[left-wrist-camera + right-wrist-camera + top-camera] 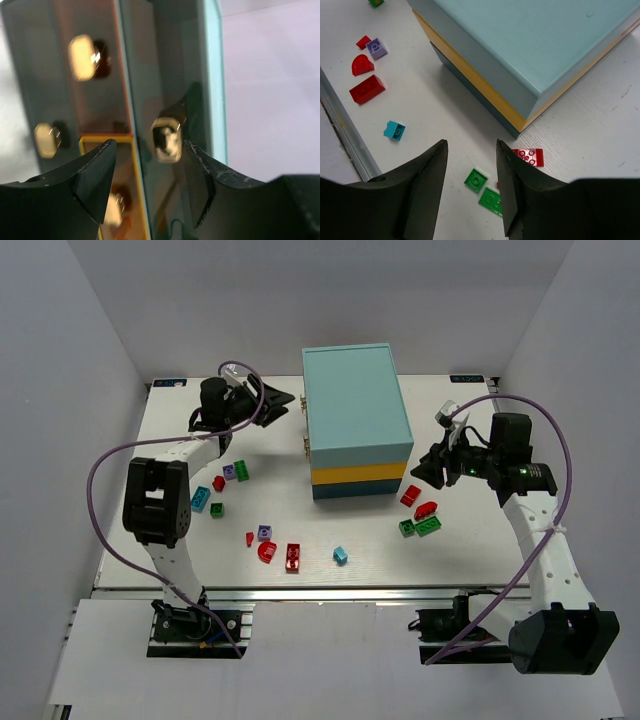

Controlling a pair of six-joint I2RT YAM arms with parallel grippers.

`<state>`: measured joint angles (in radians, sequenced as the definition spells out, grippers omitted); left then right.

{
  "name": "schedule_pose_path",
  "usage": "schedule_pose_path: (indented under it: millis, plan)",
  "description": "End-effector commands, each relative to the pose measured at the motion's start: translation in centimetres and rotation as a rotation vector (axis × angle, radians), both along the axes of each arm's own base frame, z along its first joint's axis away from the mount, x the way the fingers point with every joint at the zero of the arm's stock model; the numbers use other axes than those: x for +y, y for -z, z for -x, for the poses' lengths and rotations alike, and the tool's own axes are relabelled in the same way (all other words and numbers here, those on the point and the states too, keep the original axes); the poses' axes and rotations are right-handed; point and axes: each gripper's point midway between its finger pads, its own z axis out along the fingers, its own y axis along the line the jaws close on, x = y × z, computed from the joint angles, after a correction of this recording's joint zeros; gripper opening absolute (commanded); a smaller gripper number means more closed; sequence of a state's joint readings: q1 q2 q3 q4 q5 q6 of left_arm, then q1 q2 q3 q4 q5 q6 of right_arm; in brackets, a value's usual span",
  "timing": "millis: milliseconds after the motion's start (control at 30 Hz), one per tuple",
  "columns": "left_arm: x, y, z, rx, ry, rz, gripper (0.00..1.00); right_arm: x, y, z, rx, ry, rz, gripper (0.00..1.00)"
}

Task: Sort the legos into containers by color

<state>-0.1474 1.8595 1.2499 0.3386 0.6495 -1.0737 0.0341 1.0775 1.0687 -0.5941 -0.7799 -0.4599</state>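
Gold-toned drawer handle lies directly ahead of the left claw, between its spread fingers and closer to one than the other. I judge that a straight advance along the claw axis would seat it. The neighbouring handles stand apart, so room looks adequate. The drawers sit in the left face of the cabinet. The right claw, also released, hangs over the bench above red legos and green legos just off the cabinet's near corner.
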Motion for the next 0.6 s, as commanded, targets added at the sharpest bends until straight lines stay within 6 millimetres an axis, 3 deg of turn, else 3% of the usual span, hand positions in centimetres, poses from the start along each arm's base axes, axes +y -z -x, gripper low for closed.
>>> schedule_pose_path:
  millis: [0,100,367,567]
  plan:
    - [-1.8,-5.5,-0.3,-0.136,0.085,0.072,0.66,0.9,-1.5,-0.2,-0.036,-0.042,-0.048,0.5]
    - [-2.3,-5.2,-0.8,-0.131,0.11,0.1,0.66,0.8,-1.3,-0.3,-0.047,-0.042,-0.044,0.51]
    - [-4.6,-3.0,0.1,-0.069,0.212,0.123,0.63,0.6,-0.7,-0.6,-0.062,-0.038,-0.035,0.52]
    - [-5.6,-2.0,0.4,-0.034,0.238,0.123,0.54,0.7,-0.7,-0.8,-0.068,-0.04,-0.038,0.53]
